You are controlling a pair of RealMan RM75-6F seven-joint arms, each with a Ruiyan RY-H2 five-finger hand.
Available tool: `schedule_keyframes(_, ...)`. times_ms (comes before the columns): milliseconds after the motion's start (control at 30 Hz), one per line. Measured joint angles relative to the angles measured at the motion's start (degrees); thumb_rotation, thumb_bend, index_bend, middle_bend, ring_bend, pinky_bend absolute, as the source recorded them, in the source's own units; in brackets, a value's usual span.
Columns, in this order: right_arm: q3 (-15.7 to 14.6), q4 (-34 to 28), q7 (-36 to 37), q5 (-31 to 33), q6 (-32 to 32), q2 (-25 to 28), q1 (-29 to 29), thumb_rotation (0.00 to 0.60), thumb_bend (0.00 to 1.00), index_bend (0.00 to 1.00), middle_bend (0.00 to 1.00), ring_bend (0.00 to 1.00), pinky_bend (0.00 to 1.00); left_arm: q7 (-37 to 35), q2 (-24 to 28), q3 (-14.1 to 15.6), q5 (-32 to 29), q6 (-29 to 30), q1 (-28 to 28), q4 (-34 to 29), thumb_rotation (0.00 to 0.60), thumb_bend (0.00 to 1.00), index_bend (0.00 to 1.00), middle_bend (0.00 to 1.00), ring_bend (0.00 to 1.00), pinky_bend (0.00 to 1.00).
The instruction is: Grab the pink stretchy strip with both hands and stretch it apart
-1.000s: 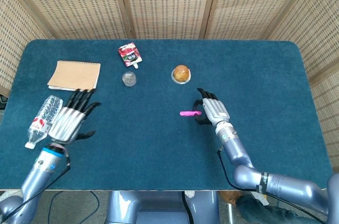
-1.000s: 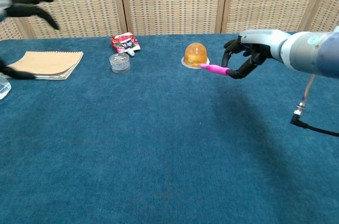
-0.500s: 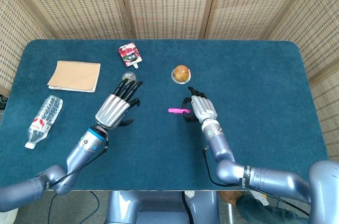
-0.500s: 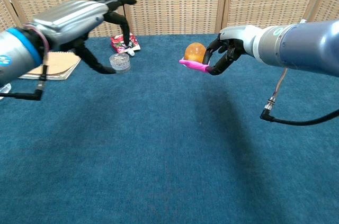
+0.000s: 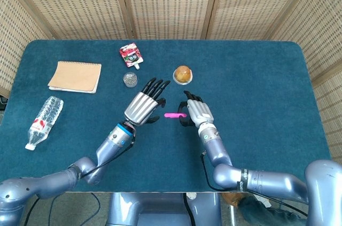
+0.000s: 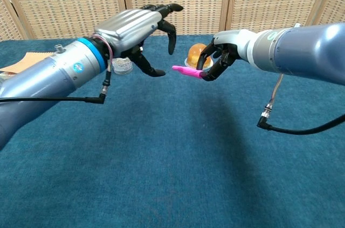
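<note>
The pink stretchy strip [image 5: 172, 115] [image 6: 185, 71] is held above the blue table near its middle. My right hand [image 5: 195, 111] [image 6: 221, 55] pinches the strip's right end, and the strip sticks out leftward from it. My left hand [image 5: 145, 103] [image 6: 141, 29] hovers just left of the strip's free end with its fingers spread apart, holding nothing. A small gap separates its fingertips from the strip.
An orange domed jelly cup [image 5: 183, 73] [image 6: 197, 55] sits just behind the hands. A small clear container [image 5: 130, 79], a red snack packet [image 5: 131, 55], a tan notebook [image 5: 75, 76] and a plastic water bottle [image 5: 44, 121] lie at the left side of the table [image 5: 256, 76].
My left hand has swept from the bottle at the table's left side to beside the strip. My right hand has carried the strip leftward toward the middle.
</note>
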Motion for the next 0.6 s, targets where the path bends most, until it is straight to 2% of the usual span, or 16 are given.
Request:
schedule_keyframes(233, -0.22, -0.43, 0.53, 0.14, 0.78, -0.21, 0.16, 0.6, 0.64, 0.75, 0.06, 0.0, 0.0, -0.58, -2.83, 0.3, -1.11, 0.16, -1.84, 1.21, 0.6, 0.23, 0.58, 0.0, 0.0, 0.0)
schedule_keyframes(600, -0.76, -0.84, 1.56, -0.17, 0.72, 0.67, -0.4, 0.6, 0.64, 0.76, 0.06, 0.0, 0.0, 1.11, -3.9, 1.15, -1.86, 0.71, -3.1, 1.99, 0.6, 0.27, 0.58, 0.0, 0.0, 0.0)
